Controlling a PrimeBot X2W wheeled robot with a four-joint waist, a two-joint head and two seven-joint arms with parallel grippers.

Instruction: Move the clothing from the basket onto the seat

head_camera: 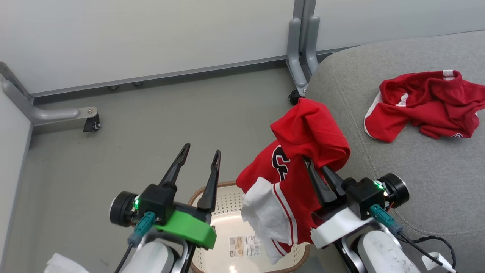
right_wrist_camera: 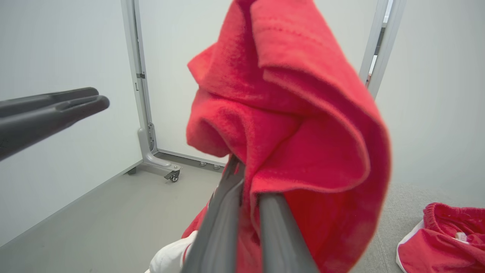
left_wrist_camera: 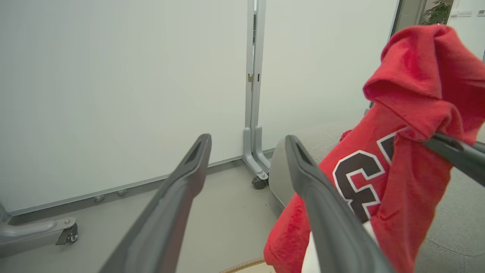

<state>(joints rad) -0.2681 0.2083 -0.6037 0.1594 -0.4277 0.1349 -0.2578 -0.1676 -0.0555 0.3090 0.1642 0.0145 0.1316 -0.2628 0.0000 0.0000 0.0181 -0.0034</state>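
The tips of the right gripper are buried in a fold of the red jersey, on which its fingers are pressed together; the cloth is draped over them and hangs down over the right side of the basket, whose right rim is covered by it. The basket's near edge is cut off by the frame. The left gripper is seen over the basket's left rim with its fingers spread wide and nothing between them. Whether the jersey touches the seat cannot be told; it hangs just beside the seat's left edge. The second red garment lies crumpled on the far right of the seat, well apart from that edge, with bare cushion between. Open grey floor extends to the left and far side as far as the partition panels and a wheeled foot. On the jersey a dark character edged in white is seen, resembling a 3 in the left wrist view, with a second one broken by a fold. A printed label lies on the basket's bottom, too small to be read.
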